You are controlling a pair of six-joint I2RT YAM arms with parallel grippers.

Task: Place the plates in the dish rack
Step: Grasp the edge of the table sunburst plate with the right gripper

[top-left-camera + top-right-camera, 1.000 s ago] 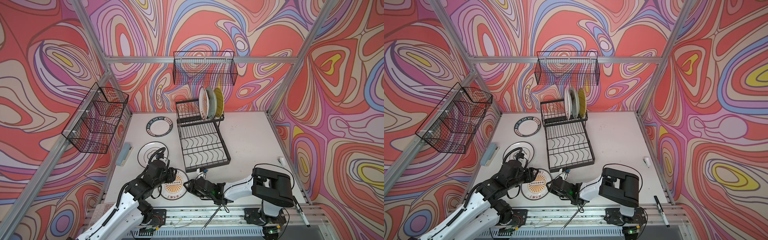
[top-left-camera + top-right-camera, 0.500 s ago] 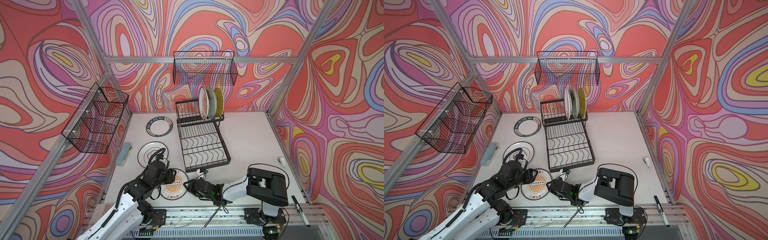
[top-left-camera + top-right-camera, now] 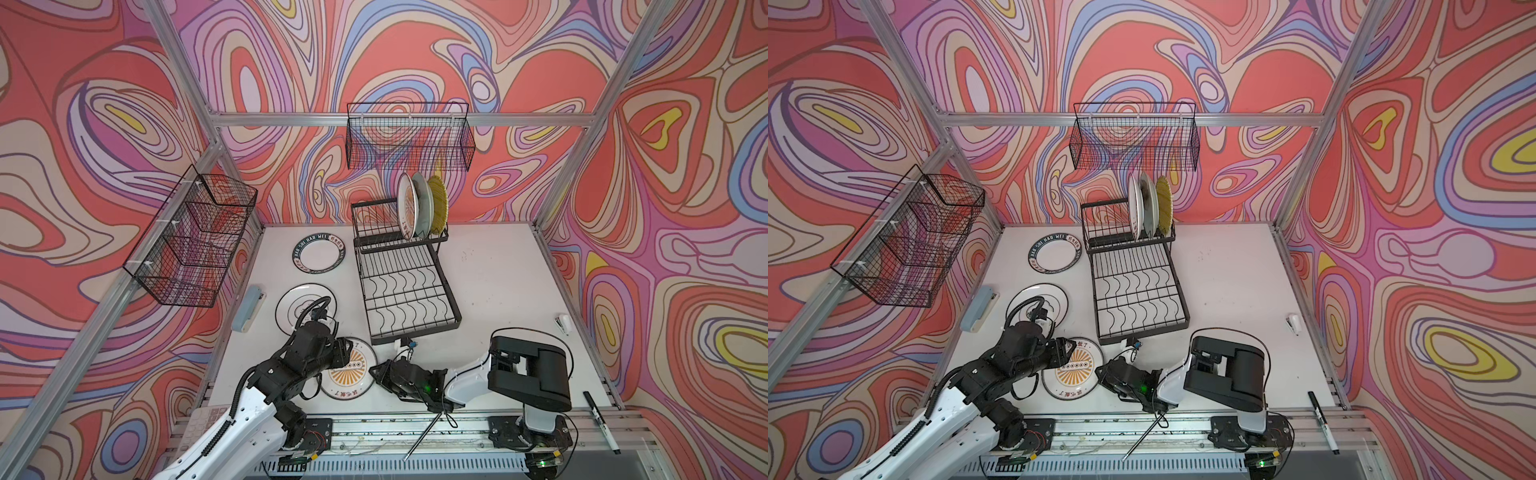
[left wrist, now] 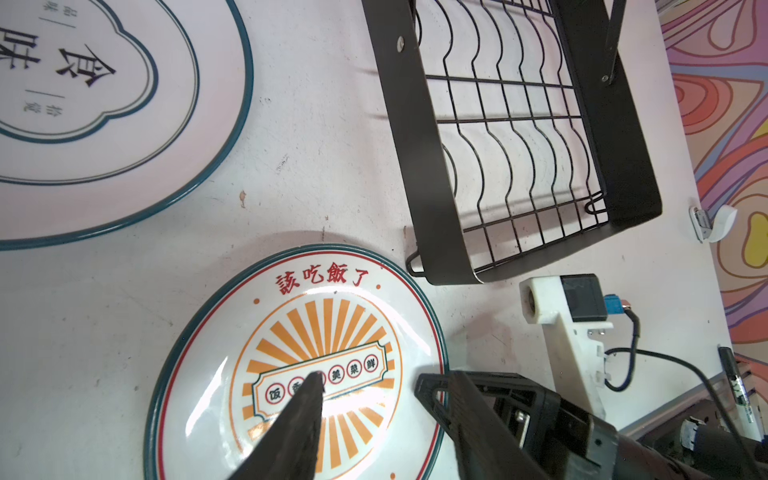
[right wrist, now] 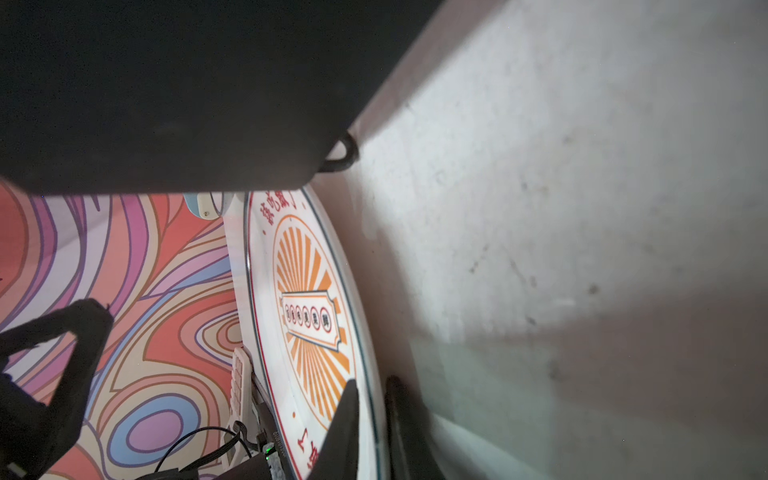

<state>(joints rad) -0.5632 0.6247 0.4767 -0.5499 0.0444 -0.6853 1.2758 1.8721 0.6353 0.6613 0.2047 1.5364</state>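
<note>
A white plate with an orange sunburst [image 3: 351,374] [image 3: 1073,372] lies on the table near the front edge. My right gripper [image 3: 376,370] [image 5: 372,392] is shut on its right rim, one finger above the plate [image 5: 307,291] and one beneath. My left gripper [image 3: 341,352] [image 4: 384,390] hangs open over the plate's left half without holding it [image 4: 316,316]. The black wire dish rack [image 3: 409,291] [image 4: 419,137] stands just behind, with three plates [image 3: 419,208] upright in its upper tier. A black-lettered plate [image 3: 320,252] and a dark-ringed plate [image 3: 291,305] [image 4: 124,199] lie flat left of the rack.
Black mesh baskets hang on the back wall [image 3: 409,141] and the left wall [image 3: 191,237]. A pale blue case [image 3: 249,307] lies at the table's left edge, a small white stapler [image 3: 563,324] at the right edge, a black marker [image 3: 598,419] on the front rail.
My right gripper's fingers have closed onto the sunburst plate's rim, and the right arm's elbow has shifted slightly left. The left arm has stayed still.
</note>
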